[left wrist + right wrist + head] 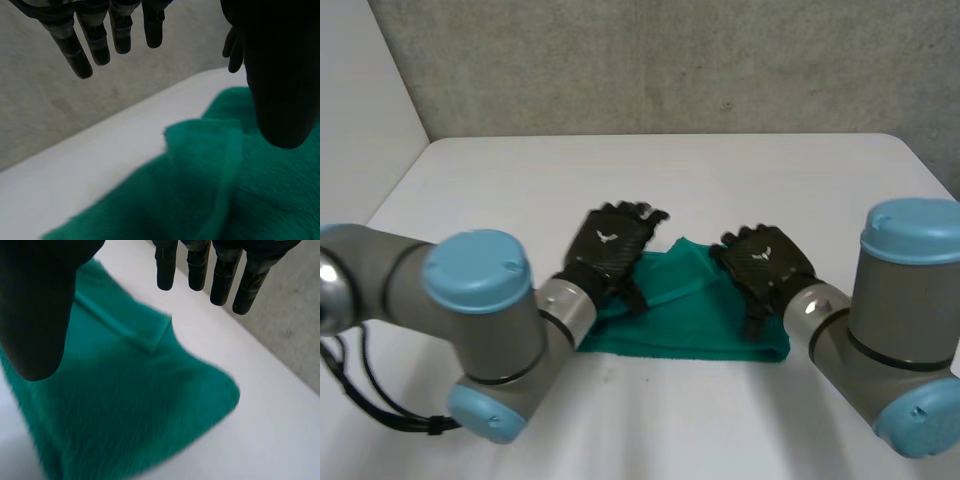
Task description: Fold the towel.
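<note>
closest to the camera, the two grey arms with light-blue caps bend inward over the near part of the white desk (720,420). between their wrists lies the small green terry towel (685,330), flat along its near edge and rumpled into a raised ridge on its far side. the left hand (608,245) hovers over the towel's left side. in its wrist view the fingers (80,55) hang straight and apart from the thumb, released, with nothing between them and the cloth lying below. the right hand (765,262) is over the towel's right side and is likewise released: its wrist view shows straight fingers (222,280) above the cloth and a turned-over hemmed corner beneath, gripping nothing. whether either palm touches the pile i cannot tell. the towel looks light, soft and limp, with a fuzzy pile that should give good friction. it will likely sag and bunch rather than hold a shape, so a pinch needs to catch every layer at once. the best holds, by my reckoning, are the two far corners or the ends of the raised ridge, one per hand, so that the edge travels evenly. beyond the hands the desk runs on to a rough grey wall (670,60).
</note>
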